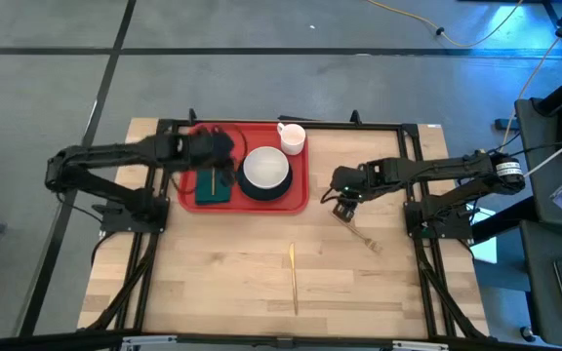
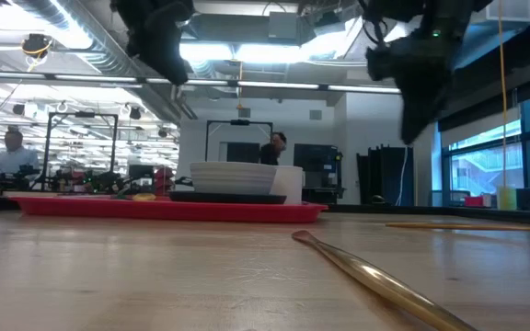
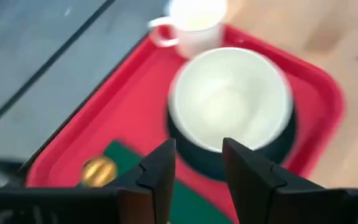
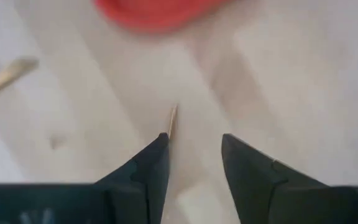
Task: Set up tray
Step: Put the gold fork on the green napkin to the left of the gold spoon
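tray [image 1: 301, 195] at tabletop's far edge: bowl, mug, napkin loaded | two utensils remain on tabletop | left gripper [image 3: 197, 171], right gripper [image 4: 194, 165] part-open, empty

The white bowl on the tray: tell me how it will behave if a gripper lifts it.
The white bowl looks like glazed ceramic, so probably stiff, fairly heavy and breakable. Its smooth rim may slip between narrow fingers. It sits on a dark plate in the red tray, so a sideways nudge could slide it rather than tip it.

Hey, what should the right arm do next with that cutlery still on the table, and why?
Probably lower the right gripper onto the gold fork beside it: its fingers are open and empty, and the fork lies off the tray.
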Tool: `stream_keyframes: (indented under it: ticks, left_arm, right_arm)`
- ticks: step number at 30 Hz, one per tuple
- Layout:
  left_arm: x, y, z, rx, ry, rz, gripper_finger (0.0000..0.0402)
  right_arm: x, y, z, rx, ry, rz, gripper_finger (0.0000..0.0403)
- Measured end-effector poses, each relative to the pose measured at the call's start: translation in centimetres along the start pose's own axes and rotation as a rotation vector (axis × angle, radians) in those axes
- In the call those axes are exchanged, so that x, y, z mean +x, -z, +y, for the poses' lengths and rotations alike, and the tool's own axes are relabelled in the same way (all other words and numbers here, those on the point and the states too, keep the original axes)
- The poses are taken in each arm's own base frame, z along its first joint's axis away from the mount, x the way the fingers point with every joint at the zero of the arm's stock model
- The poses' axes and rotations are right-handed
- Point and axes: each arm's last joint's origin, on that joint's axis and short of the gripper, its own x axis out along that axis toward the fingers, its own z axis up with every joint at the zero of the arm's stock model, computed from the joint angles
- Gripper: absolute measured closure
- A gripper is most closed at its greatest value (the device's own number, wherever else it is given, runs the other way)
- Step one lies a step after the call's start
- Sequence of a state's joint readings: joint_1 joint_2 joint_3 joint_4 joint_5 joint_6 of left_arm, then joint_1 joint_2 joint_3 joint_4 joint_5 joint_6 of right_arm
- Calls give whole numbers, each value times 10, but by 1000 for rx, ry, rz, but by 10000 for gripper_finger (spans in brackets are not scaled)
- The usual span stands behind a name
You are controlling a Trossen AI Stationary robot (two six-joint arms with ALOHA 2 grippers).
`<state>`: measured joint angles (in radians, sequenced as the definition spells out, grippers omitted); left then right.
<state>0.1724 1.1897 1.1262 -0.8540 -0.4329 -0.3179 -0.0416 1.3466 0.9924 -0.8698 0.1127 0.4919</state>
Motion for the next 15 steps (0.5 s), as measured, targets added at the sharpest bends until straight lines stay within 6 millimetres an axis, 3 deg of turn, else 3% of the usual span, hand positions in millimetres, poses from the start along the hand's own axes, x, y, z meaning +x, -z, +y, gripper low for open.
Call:
stream_keyframes:
  ticks: [7,15]
  left_arm:
    - [28,39,-48,92,256,-113,274]
    - [46,76,-72,104,466,-240,274]
  right_arm:
    - [-4,24,3,141,18,228,256]
    - [-11,53,28,153,56,317,256]
